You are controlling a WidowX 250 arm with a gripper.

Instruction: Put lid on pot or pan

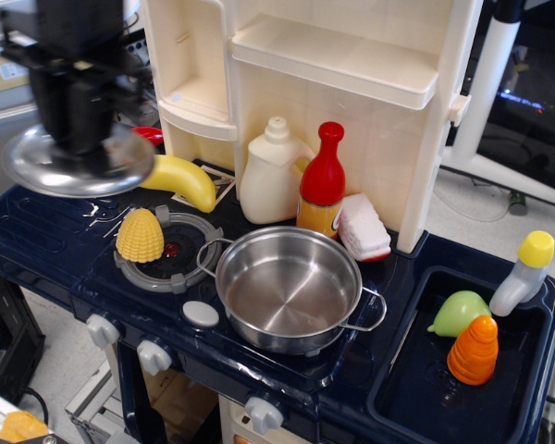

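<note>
The open pot (289, 291) sat empty at lower centre while, at upper left, the gripper (77, 148) held the lid (79, 166) by its knob aloft, mid-carry, apparently needing a rightward move and centred descent.

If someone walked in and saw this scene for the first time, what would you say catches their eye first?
Probably the shiny lid held in the air by the black hand at the upper left, above the dark blue toy stove. Next, the open steel pot at the centre front, and the red bottle standing just behind it.
</note>
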